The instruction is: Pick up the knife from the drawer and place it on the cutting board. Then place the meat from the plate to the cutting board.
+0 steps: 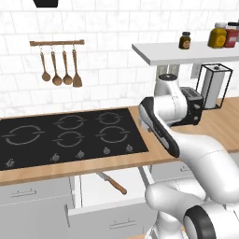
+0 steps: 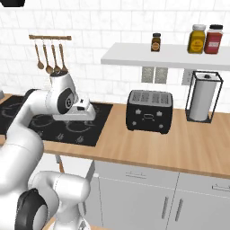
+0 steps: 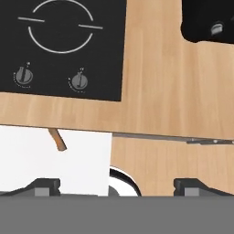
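Observation:
The drawer [image 1: 107, 212] stands pulled out under the stove, its white inside showing. Inside it lies the knife [image 1: 112, 183], blade to the back left, brown handle to the front right. The hand view looks straight down: the knife's brown handle [image 3: 57, 139] pokes out from under the counter edge into the drawer [image 3: 55, 164]. My gripper [image 3: 116, 186] hangs above the counter's front edge, right of the knife, open, fingertips [image 3: 45, 185] far apart with nothing between them. The cutting board, plate and meat are out of view.
A black stove top [image 1: 70, 133] fills the counter's left part. A black toaster [image 2: 149, 111] and a paper towel holder [image 2: 203, 99] stand on the wooden counter [image 2: 179, 143] to the right. Spice jars sit on a shelf [image 2: 166, 56] above.

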Available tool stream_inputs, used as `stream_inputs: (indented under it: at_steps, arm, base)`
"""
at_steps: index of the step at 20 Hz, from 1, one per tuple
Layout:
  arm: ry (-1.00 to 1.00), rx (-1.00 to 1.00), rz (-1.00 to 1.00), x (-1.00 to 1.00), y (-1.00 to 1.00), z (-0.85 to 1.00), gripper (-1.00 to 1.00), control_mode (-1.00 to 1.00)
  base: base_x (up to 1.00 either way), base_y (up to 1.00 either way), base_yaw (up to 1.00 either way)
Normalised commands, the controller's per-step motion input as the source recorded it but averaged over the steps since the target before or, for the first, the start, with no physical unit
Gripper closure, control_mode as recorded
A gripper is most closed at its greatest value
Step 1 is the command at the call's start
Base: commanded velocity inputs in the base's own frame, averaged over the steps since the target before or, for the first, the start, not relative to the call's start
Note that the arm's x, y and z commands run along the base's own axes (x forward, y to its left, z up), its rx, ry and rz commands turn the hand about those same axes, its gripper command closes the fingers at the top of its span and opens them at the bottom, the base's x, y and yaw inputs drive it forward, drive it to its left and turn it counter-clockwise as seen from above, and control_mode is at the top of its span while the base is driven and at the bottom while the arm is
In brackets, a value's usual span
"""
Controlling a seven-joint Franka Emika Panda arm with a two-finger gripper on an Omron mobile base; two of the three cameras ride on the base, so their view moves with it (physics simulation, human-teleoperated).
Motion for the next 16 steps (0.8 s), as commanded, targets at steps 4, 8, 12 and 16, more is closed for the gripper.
stream_inputs:
  at_steps: [4, 8, 12, 16]
  arm:
    - [0.01, 0.00, 0.02, -0.01, 0.00, -0.38, -1.00, -1.00]
    - [0.07, 0.01, 0.02, 0.00, 0.07, -0.10, -1.00, -1.00]
    - [0.00, 0.01, 0.00, -0.02, 0.00, 0.00, -1.00, 1.00]
    - [0.00, 0.00, 0.00, 0.00, 0.00, 0.00, -1.00, 1.00]
  base:
    - [0.00, 0.00, 0.00]
    - [0.00, 0.00, 0.00]
    - [-0.12, 0.00, 0.00]
    - [-0.25, -0.11, 0.17]
